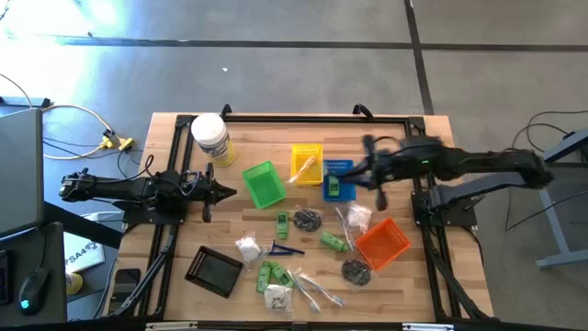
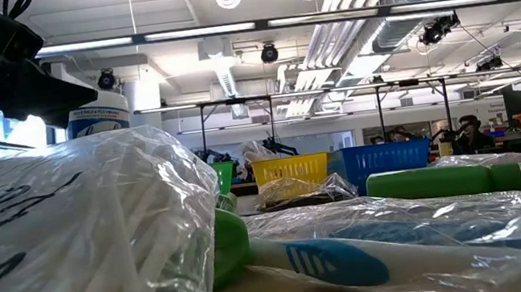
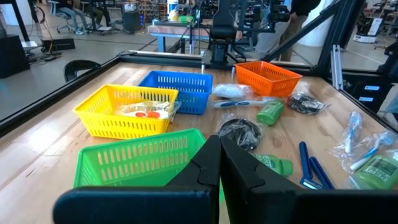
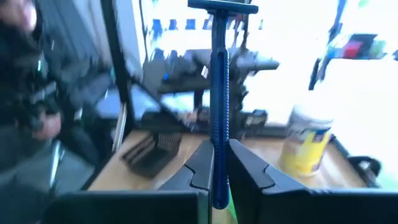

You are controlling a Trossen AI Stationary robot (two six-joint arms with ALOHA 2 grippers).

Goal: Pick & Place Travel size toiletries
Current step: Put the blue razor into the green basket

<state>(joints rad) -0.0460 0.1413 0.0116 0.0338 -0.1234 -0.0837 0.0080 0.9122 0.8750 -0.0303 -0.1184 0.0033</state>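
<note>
blue razor [image 4: 218, 106], clamped upright in right hand [image 4: 219, 163]

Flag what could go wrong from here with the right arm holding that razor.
1. The right gripper pinches the blue disposable razor only at the lower end of its handle, so most of it stands free above the fingers; it could pivot or slip during a fast move.
2. The blue plastic basket and yellow plastic basket sit side by side under that gripper, so a slightly off release might land in the wrong one.
</note>
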